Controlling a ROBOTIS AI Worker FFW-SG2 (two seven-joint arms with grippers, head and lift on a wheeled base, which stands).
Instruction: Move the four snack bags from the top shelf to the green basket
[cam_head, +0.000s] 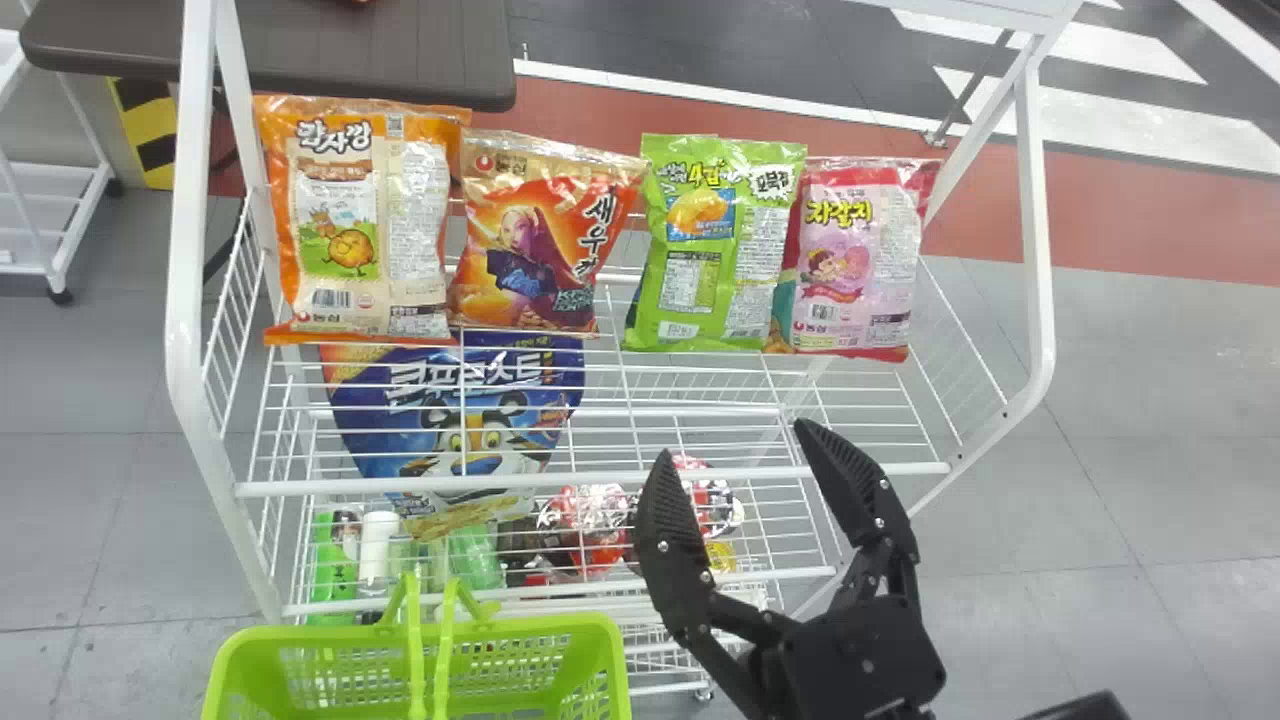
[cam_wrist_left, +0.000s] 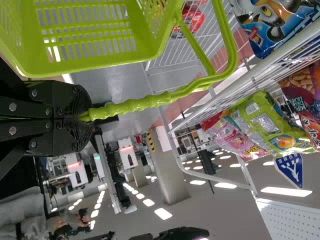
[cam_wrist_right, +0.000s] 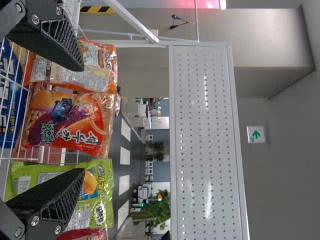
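Four snack bags stand in a row on the top shelf: an orange bag (cam_head: 365, 220), a red-orange bag (cam_head: 545, 235), a green bag (cam_head: 715, 245) and a pink bag (cam_head: 858, 260). My right gripper (cam_head: 740, 450) is open in front of the shelf's front rail, below the green and pink bags in the head view. In the right wrist view the right gripper (cam_wrist_right: 84, 120) spreads with the red-orange bag (cam_wrist_right: 70, 120) seen beyond its gap. My left gripper (cam_wrist_left: 85, 117) is shut on the handle of the green basket (cam_wrist_left: 100, 67). That basket (cam_head: 500, 622) is at the head view's bottom.
A white wire rack (cam_head: 600, 478) holds the bags; its side posts rise left and right. On a lower shelf are a blue cereal bag (cam_head: 460, 420), red packs (cam_head: 590, 520) and bottles (cam_head: 375, 550). A brown table (cam_head: 380, 50) stands behind.
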